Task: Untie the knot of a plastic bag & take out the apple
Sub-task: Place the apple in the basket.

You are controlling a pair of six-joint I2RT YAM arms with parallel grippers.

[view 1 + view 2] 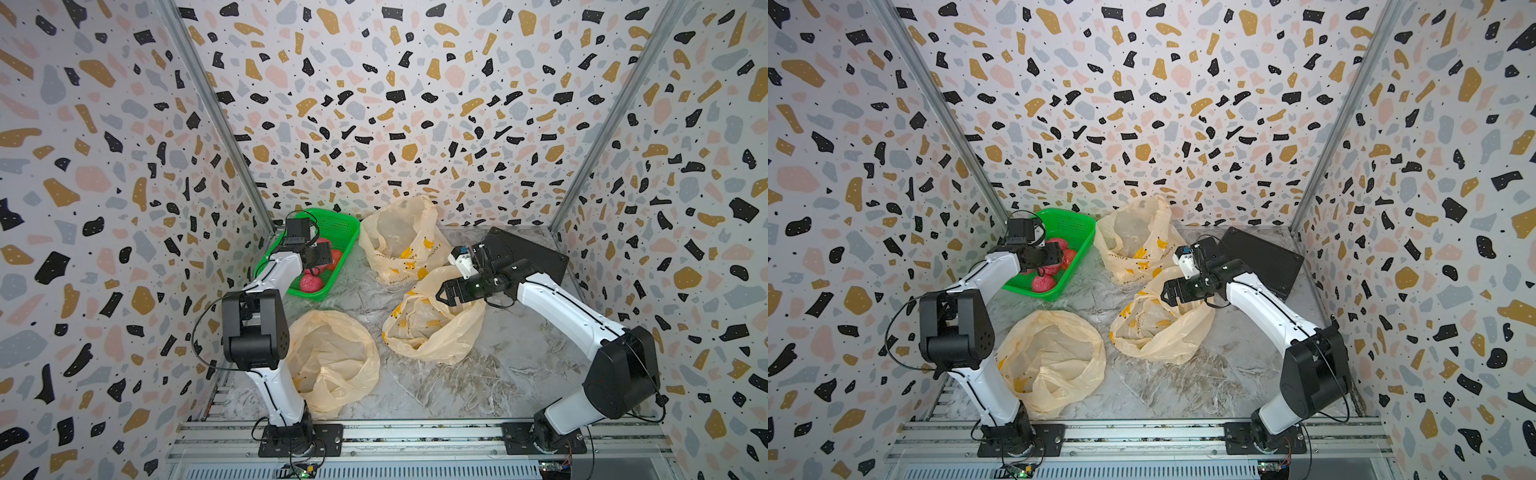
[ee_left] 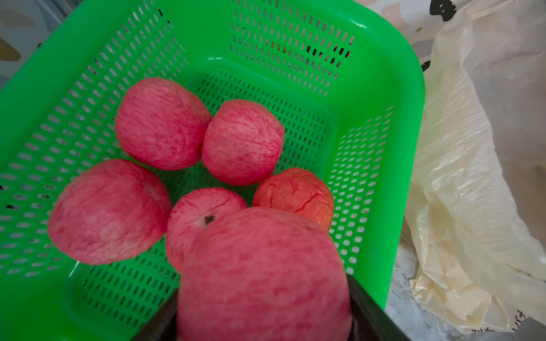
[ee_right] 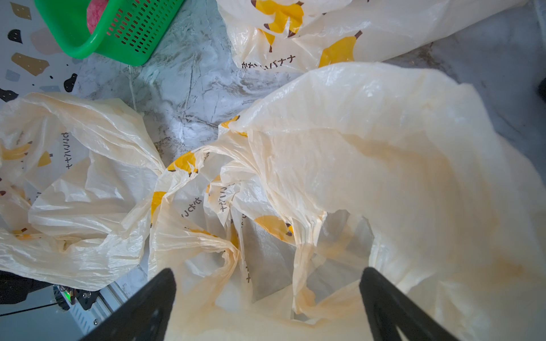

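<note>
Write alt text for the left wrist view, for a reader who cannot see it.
A red apple sits gripped in the left end effector, over a green perforated basket that holds five more red apples. A crumpled cream plastic bag lies beside the basket on the marbled surface.

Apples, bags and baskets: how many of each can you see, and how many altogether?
Apples: 6, counting the 1 apple in the left gripper
Plastic bags: 3
Green basket: 1
Total: 10
</note>
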